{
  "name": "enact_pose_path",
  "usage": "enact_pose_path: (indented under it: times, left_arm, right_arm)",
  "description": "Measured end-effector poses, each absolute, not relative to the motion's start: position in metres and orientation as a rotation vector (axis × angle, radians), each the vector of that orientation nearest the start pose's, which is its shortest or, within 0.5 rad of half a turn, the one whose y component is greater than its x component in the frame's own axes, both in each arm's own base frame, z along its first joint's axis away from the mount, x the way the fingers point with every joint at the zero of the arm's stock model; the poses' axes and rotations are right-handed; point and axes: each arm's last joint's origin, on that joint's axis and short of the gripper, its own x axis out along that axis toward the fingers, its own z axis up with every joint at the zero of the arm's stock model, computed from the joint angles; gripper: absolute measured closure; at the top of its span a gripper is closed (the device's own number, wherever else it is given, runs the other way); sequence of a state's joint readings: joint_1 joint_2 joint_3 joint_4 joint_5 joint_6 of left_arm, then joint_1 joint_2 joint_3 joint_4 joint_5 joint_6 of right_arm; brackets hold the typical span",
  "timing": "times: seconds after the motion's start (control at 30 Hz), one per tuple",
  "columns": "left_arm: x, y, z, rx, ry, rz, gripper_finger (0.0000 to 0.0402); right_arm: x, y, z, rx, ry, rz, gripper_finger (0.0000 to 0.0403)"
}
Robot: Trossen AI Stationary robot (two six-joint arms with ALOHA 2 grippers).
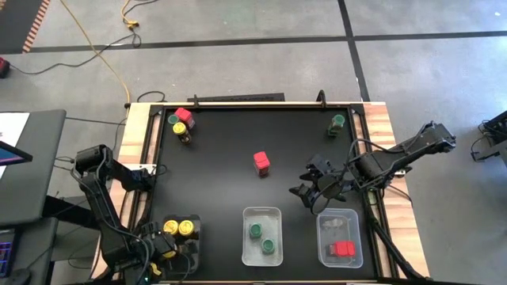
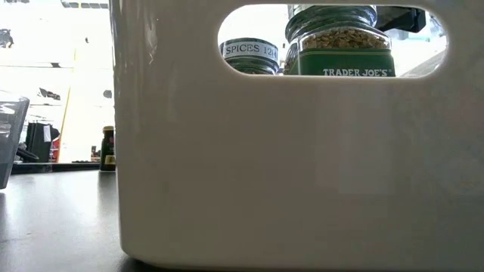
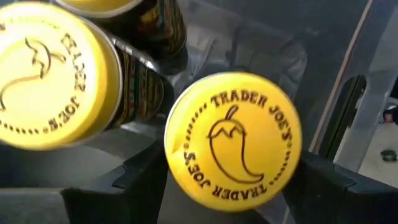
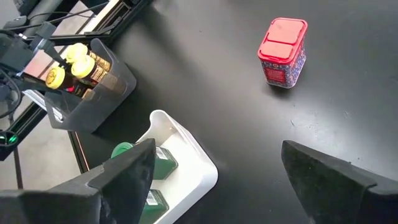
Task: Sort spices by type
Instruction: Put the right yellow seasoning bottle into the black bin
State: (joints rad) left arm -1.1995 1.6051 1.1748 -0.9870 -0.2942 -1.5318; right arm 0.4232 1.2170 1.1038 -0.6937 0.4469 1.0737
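My left gripper (image 3: 229, 165) hangs over the clear tray (image 1: 192, 245) at the table's near left corner, shut on a yellow-lidded jar (image 3: 233, 140). Two more yellow-lidded jars (image 1: 178, 228) stand in that tray. My right gripper (image 1: 306, 182) hovers open near the table's middle right, touching nothing. A red-lidded jar (image 1: 261, 163) stands alone at mid-table, ahead of the right gripper (image 4: 214, 171). A red, a green and a yellow jar cluster (image 1: 181, 124) stands at the far left, and a green-lidded jar (image 1: 338, 122) at the far right. My left gripper holds the yellow-lidded jar at its round lid's rim (image 3: 177, 155), pinched between the two fingers, one on each side. The fingers come from above, pointing down, and the lid's top faces the wrist camera. What the jar's base rests on is hidden.
A white tray (image 1: 247, 237) near the middle front holds two green-lidded jars (image 1: 262, 238); its wall (image 2: 265, 174) fills the low view. A clear tray (image 1: 354, 237) at the near right holds a red-lidded jar (image 1: 342, 249). Bare black tabletop lies between the jars.
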Motion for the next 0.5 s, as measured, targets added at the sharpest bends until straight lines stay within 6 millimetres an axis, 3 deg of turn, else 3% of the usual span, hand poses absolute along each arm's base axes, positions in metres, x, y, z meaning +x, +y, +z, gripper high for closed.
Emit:
enact_pose_path:
  times: [0.5]
  left_arm:
    - [0.1131,-0.2680,0.2252,-0.329,1.239,0.201,0.0092]
  right_arm:
    - [0.2273,0.0886,0.3152,0.686,0.627,-0.400,0.0029]
